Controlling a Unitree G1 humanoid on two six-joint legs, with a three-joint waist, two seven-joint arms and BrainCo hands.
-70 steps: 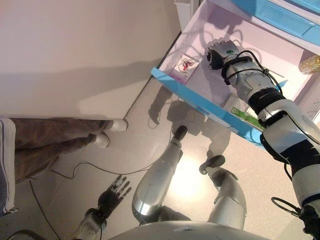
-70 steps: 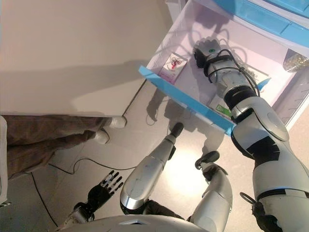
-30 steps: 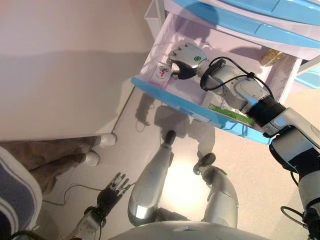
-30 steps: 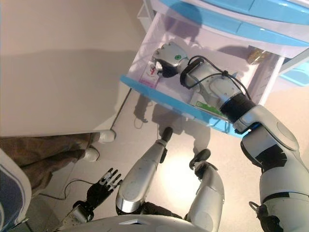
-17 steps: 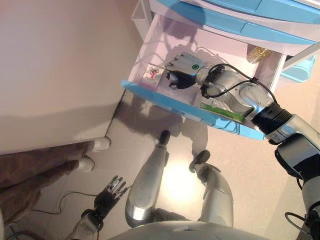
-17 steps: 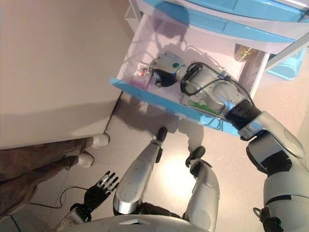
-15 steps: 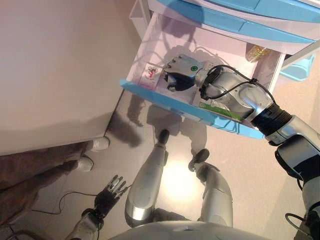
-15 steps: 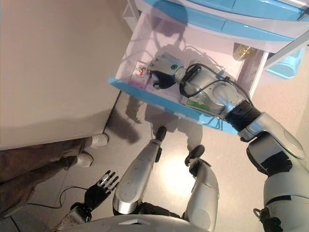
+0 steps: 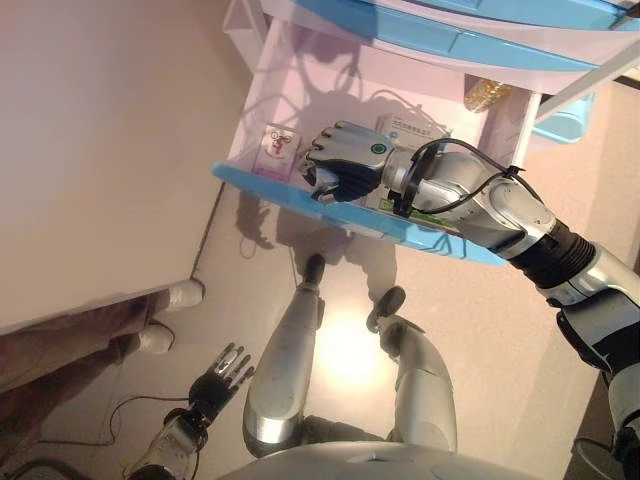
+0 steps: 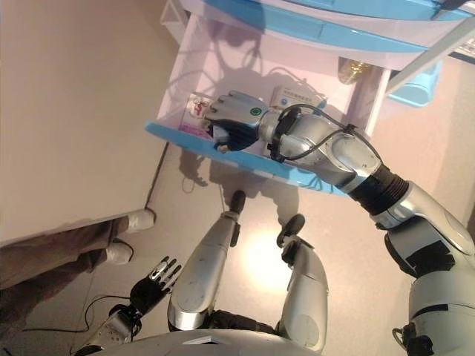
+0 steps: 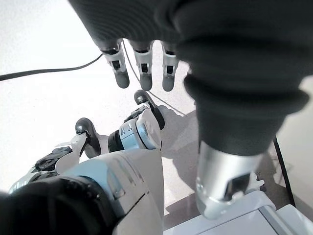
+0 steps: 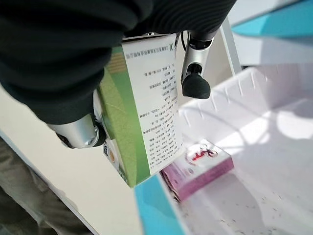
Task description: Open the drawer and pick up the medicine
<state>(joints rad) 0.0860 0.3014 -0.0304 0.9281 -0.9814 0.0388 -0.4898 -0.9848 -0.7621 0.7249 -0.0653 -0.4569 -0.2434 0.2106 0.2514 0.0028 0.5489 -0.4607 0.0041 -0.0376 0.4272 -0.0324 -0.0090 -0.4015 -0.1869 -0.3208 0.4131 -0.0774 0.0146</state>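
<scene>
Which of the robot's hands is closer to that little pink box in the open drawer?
The right. Its right hand is over the drawer right beside the pink box, fingers curled round a green and white box. The left hand hangs open beside the robot's leg.

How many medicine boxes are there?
3. A green and white box is in the right hand. A pink box lies in the drawer's front left corner, and a white box farther back. More may be hidden.
</scene>
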